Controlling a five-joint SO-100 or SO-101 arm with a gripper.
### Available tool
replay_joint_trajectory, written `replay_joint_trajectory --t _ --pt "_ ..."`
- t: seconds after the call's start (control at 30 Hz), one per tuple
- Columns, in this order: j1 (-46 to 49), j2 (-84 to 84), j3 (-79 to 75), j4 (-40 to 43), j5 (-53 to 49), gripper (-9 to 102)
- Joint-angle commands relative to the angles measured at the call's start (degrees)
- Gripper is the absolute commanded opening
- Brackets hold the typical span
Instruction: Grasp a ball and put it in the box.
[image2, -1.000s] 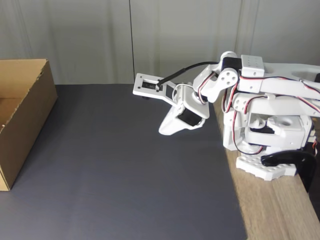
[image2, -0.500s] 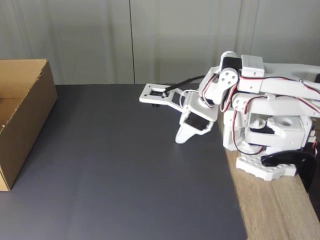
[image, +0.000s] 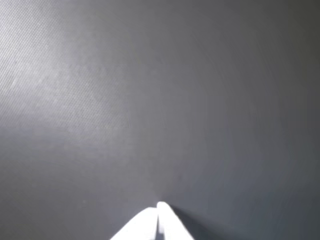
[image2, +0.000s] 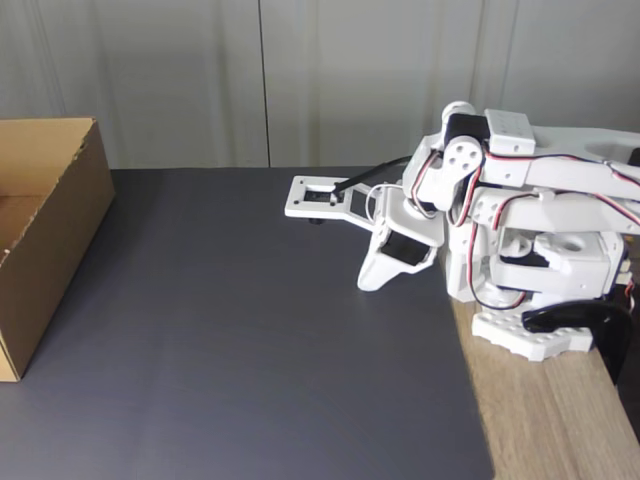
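Wrist view: white gripper cut off at the bottom edge, fingertips pressed together on nothing, over bare dark mat; fixed view: gripper folded near the arm base, box cropped at left, interior mostly hidden, ball unseen.

Large brown corrugated cardboard box at the far left edge of the fixed view, standing upright on the dark grey mat, partly cut off by the frame. Open at the top with no lid, plain tall sides, a lighter inner wall and part of the floor visible inside, near corner pointing down towards the front edge of the mat. Well apart from the white arm at the right side of the same view.
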Motion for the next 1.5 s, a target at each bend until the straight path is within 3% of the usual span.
replay_joint_trajectory --t 0.0,1.47 --pt "-0.62 -0.44 0.0 0.88 -0.35 0" --pt "-0.62 -0.44 0.09 0.97 -1.76 1"
